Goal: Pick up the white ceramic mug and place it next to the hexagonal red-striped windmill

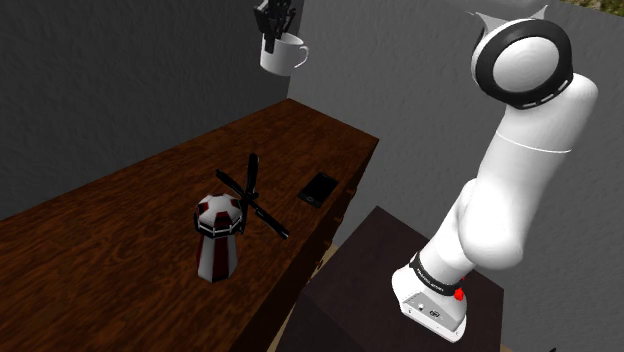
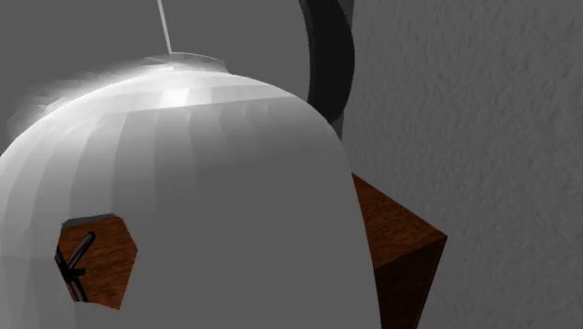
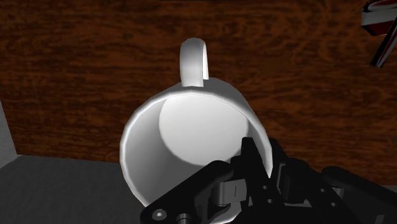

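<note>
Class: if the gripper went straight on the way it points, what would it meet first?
Beyond the white mug the gripper clasps, probably the bare wooden tabletop far below; the windmill stands off to the side.

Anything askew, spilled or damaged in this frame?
Nothing stands out. The white mug hangs upright, high above the wooden table, its rim clasped by the end effector. The red-striped windmill stands upright on the table, and nothing looks spilled or broken.
</note>
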`<state>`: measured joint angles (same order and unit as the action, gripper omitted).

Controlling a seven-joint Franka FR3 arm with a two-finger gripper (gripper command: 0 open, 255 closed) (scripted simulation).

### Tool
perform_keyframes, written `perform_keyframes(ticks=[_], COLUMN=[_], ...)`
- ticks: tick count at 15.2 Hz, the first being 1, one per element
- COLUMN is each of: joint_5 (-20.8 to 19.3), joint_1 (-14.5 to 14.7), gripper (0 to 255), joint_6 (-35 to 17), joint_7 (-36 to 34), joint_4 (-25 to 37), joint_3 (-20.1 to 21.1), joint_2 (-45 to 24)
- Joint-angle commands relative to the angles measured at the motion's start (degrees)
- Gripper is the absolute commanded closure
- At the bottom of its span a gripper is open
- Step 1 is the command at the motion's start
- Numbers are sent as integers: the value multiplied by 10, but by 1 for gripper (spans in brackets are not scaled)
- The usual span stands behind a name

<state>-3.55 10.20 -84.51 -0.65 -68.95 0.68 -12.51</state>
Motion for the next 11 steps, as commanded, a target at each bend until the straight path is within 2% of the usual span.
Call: perform_keyframes(ticks=[1, 6, 8, 11], joint_5=[-4, -14, -20, -18], joint_1=[17, 61, 85, 83], gripper=[255, 255, 255, 255], joint_6=[2, 18, 31, -1], joint_7=[-26, -90, -123, -125], joint_4=[2, 40, 73, 23], joint_3=[10, 33, 45, 44], joint_2=[-2, -27, -50, -33])
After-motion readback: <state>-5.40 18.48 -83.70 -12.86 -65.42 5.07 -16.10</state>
